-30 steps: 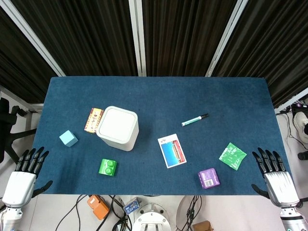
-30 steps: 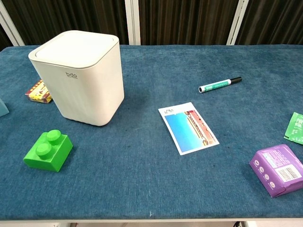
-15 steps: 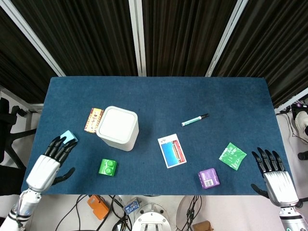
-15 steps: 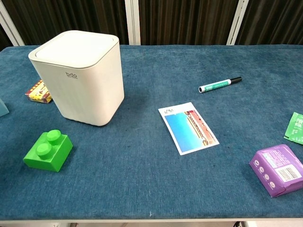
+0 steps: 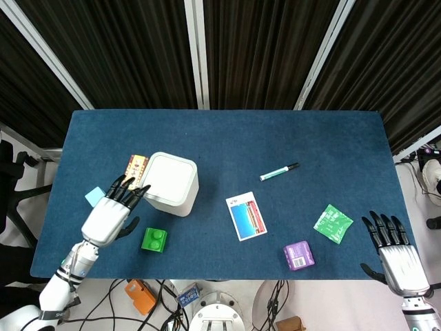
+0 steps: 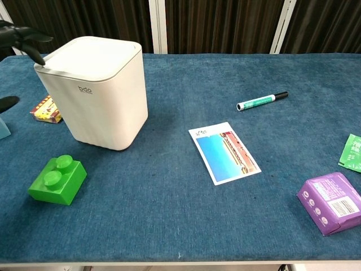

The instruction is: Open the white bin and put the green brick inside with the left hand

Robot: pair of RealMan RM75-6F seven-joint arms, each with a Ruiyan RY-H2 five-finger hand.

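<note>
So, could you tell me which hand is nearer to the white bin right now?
Left. The left hand reaches the white bin at its near-left corner; the right hand hangs off the table's near right corner.

Left hand [image 5: 110,214] moved from table's near-left edge up to white bin's [image 5: 169,183] left corner, fingers spread

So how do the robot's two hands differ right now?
The left hand is raised over the table with its fingertips at the near corner of the white bin; the right hand sits off the table's right front corner, near nothing. The left hand's arm stretches forward and inward; the right hand's arm barely shows. Both hands are black-fingered with silver backs, fingers spread, and hold nothing.
</note>
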